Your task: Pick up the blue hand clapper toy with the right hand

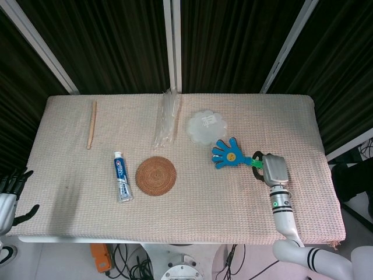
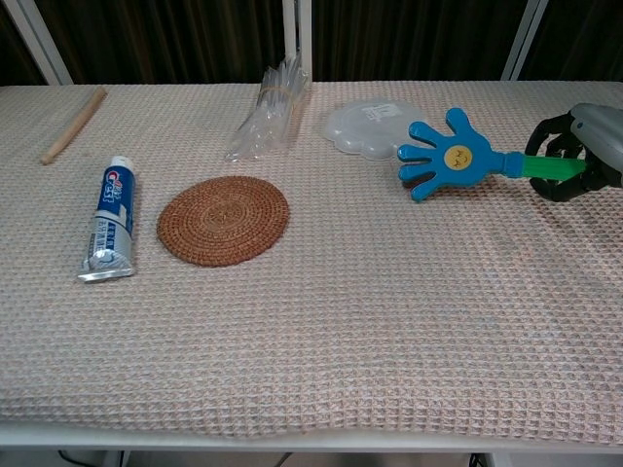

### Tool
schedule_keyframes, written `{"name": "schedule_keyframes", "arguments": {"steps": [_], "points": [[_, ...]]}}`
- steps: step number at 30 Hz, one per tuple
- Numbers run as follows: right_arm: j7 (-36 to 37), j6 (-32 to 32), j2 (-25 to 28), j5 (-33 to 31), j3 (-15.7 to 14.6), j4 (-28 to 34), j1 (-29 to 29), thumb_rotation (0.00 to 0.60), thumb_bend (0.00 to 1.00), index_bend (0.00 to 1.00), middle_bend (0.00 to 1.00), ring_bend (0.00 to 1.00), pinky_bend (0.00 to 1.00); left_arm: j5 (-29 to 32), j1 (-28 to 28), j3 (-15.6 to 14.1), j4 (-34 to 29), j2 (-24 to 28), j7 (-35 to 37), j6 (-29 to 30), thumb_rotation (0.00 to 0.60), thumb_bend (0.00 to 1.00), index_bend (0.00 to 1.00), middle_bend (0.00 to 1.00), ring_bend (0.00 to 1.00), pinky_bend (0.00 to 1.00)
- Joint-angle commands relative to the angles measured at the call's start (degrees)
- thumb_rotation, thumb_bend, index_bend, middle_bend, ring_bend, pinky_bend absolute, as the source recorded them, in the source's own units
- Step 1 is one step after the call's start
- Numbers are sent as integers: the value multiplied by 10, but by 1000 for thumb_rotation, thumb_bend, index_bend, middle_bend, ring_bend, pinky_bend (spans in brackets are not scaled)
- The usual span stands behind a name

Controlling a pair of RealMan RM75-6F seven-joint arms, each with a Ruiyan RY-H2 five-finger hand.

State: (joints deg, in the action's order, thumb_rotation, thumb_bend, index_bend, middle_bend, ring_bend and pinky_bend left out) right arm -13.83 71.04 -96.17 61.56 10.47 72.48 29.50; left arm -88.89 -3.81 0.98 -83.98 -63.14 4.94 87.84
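Note:
The blue hand clapper toy (image 1: 228,154) (image 2: 446,156) has a yellow smiley face and a green handle. It hangs above the cloth at the right, its palm pointing left toward the white lid. My right hand (image 1: 273,169) (image 2: 584,154) grips the green handle, fingers curled around it. At the head view's bottom left edge, off the table, my left hand (image 1: 10,195) rests with its fingers apart and nothing in it.
A white scalloped plastic lid (image 1: 206,127) (image 2: 375,127) lies just beyond the clapper. A round woven coaster (image 1: 156,175), a toothpaste tube (image 1: 121,176), a clear plastic bundle (image 1: 166,119) and a wooden stick (image 1: 91,124) lie on the beige cloth-covered table (image 1: 233,216).

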Motion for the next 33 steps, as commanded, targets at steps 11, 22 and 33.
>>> {"name": "schedule_keyframes", "arguments": {"steps": [11, 22, 33], "points": [[168, 17, 6, 86, 20, -14, -20, 600, 606, 890, 747, 664, 821, 2, -1, 3, -9, 2, -7, 0, 600, 216, 108, 47, 0, 95], [322, 13, 28, 141, 21, 14, -32, 600, 771, 931, 883, 903, 1000, 3, -3, 5, -16, 2, -16, -2, 600, 216, 108, 46, 0, 96], [395, 36, 41, 178, 22, 38, -42, 600, 864, 1000, 1000, 1000, 1000, 4, -4, 5, -18, 1, -21, -4, 600, 216, 108, 45, 0, 96]]}}
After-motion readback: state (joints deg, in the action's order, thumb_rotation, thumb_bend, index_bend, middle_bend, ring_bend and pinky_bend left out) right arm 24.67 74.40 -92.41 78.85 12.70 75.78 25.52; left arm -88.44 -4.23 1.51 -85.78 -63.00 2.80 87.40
